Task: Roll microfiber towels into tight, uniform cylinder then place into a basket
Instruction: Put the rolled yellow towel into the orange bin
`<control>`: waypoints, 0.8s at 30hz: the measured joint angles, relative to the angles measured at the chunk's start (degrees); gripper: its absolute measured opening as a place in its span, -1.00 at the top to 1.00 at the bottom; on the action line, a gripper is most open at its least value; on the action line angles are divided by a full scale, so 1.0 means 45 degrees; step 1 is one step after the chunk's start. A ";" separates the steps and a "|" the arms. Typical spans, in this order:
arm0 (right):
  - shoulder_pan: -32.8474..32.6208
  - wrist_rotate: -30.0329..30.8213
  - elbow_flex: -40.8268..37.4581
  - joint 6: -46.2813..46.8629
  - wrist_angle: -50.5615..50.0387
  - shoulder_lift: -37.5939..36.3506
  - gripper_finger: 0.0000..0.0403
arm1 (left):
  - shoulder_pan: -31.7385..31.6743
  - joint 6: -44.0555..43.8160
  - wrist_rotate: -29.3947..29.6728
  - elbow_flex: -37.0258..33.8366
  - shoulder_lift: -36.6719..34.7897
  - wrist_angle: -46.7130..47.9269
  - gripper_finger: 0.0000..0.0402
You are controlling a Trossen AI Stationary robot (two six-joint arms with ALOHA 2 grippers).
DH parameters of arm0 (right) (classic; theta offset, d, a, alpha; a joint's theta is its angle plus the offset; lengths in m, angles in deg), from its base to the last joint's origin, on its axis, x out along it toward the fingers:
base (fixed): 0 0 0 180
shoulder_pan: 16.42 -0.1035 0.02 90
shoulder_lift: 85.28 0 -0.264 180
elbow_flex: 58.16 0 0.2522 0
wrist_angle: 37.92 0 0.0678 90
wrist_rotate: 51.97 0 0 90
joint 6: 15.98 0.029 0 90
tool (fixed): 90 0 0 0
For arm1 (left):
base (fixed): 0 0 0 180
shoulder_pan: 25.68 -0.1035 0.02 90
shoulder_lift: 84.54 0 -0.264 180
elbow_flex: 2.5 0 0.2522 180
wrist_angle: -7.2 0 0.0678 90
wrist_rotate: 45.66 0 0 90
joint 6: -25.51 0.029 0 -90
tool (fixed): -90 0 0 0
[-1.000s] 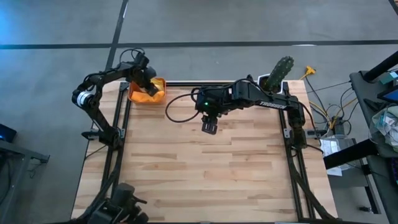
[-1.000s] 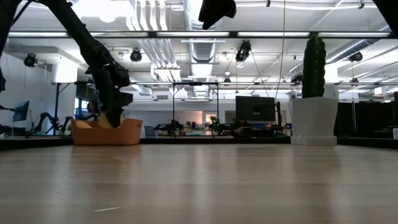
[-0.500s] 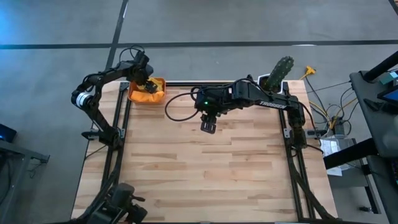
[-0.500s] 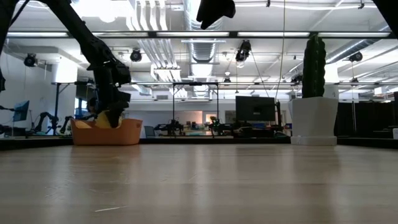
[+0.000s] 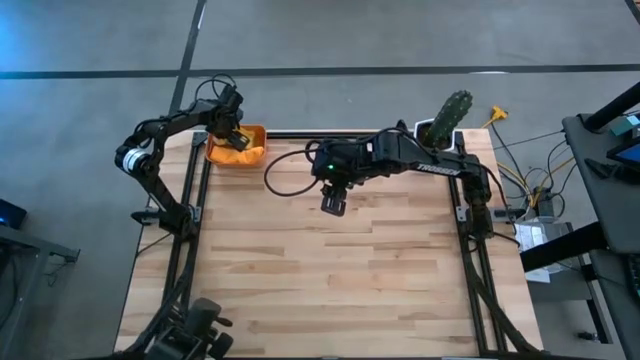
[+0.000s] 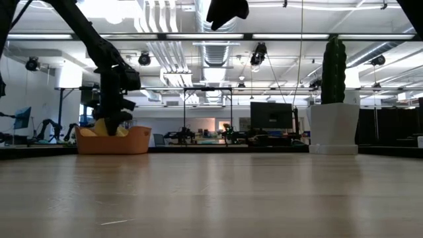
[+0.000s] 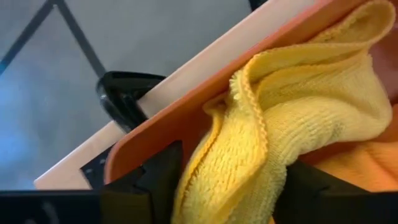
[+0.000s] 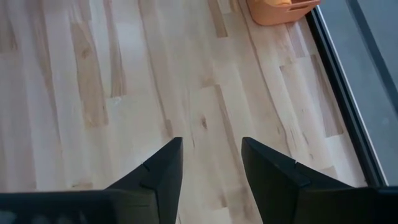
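Note:
The red-orange basket [image 5: 240, 147] stands at the table's far left corner; it also shows in the low view [image 6: 114, 140] and the right wrist view [image 8: 283, 10]. My left gripper [image 5: 233, 130] is down in the basket, partly open around the yellow towel [image 7: 286, 118]. The orange towel [image 7: 357, 168] lies in the basket under the yellow one. My right gripper [image 5: 333, 204] is open and empty, high above the table's middle, far half. My left gripper has a bunched fold of the yellow towel [image 7: 236, 180] between its two parted fingers, coming from above and pointing down into the basket. The towel bulges out past the fingers and rests inside the basket, against its wall [image 7: 180, 118] and on the orange towel.
A white pot with a green cactus [image 5: 448, 118] stands at the table's far right corner, also in the low view [image 6: 333, 99]. Bare wooden tabletop [image 5: 330, 280] fills the middle and near part. A black cable [image 5: 285, 185] loops by my right arm.
My left gripper has moved slightly to the left within the basket. My right gripper has hardly moved.

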 joint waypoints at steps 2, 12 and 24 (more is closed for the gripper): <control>-0.0054 -0.0003 -0.0017 0.0000 -0.0004 -0.0003 0.21 | 0.0016 0.0000 0.0153 0.0000 0.0000 -0.0008 0.15; -0.0122 -0.0049 -0.0039 0.0000 -0.0006 -0.0003 0.22 | 0.0061 0.0049 -0.1459 -0.0005 0.0006 0.0039 0.15; -0.0117 -0.0044 -0.0039 0.0136 0.0005 -0.0003 0.22 | 0.0088 0.1352 -0.2728 -0.0019 0.0015 -0.1132 -0.29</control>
